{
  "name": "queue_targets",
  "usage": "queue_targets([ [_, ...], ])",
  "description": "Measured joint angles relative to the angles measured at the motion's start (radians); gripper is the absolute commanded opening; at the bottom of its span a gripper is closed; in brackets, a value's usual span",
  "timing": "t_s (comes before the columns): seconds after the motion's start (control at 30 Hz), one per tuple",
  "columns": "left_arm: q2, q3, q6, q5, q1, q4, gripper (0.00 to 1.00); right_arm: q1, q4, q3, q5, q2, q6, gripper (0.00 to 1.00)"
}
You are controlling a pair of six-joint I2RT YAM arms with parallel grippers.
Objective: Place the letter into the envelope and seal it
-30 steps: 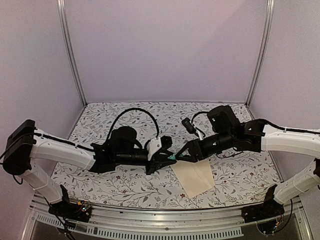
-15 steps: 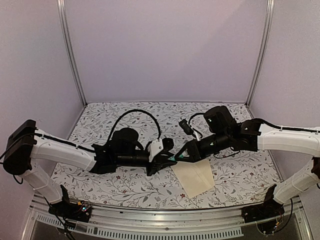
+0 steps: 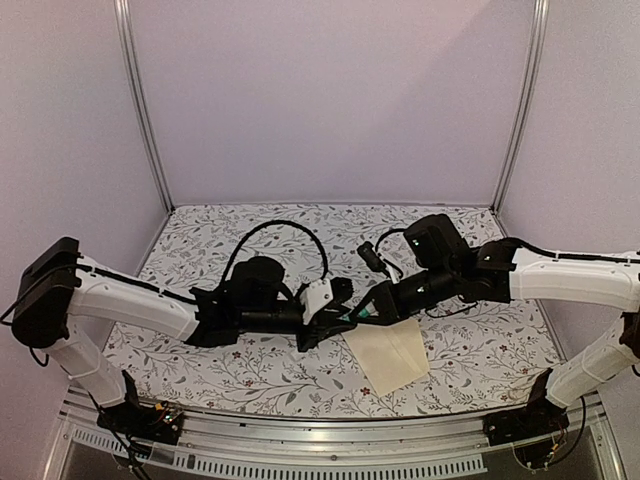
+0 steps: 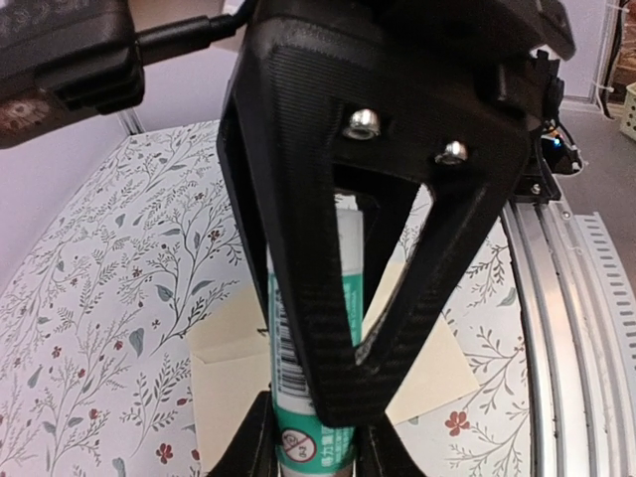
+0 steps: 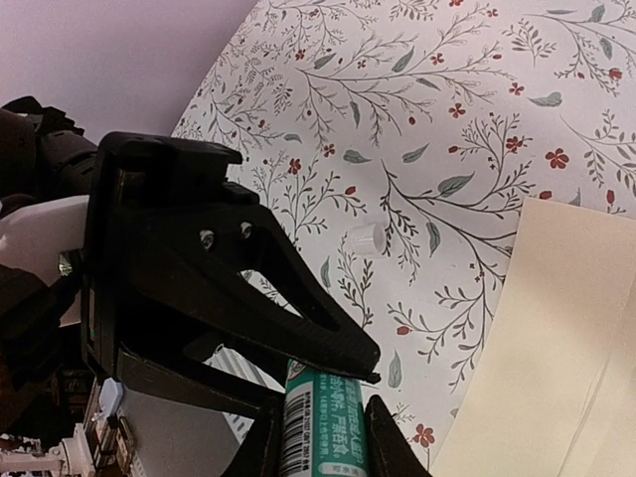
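Note:
Above the table's middle both grippers meet on a green and white glue stick. My left gripper is shut on one end of the glue stick. My right gripper is shut on the other end of the glue stick, a finger pressed against each side. The cream envelope lies flat on the table just below and to the right of them; the envelope also shows under the tube and, in the right wrist view, the envelope fills the right side. The letter is out of view.
A small white cap lies on the floral tablecloth near the envelope's corner. The metal rail runs along the near edge. Lilac walls close in the back and sides.
My right gripper has closed its fingers onto the glue stick that the left gripper holds. Both arms have shifted slightly toward each other.

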Motion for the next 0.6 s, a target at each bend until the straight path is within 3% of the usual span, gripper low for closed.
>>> queue_targets([
  [0.13,0.023,0.01,0.0,0.0,0.0,-0.004,0.01,-0.001,-0.004,-0.007,0.002,0.006,-0.005,0.0],
  [0.23,0.035,0.017,0.0,0.0,0.0,-0.004,0.1,-0.003,-0.008,-0.01,0.006,0.008,-0.005,0.0],
  [0.5,0.041,0.023,-0.01,-0.002,-0.002,-0.002,0.53,-0.003,-0.031,-0.01,0.039,0.003,-0.024,0.0],
  [0.6,0.041,0.023,-0.02,-0.004,-0.002,0.002,0.62,-0.003,-0.066,-0.009,0.085,-0.016,-0.034,0.0],
])
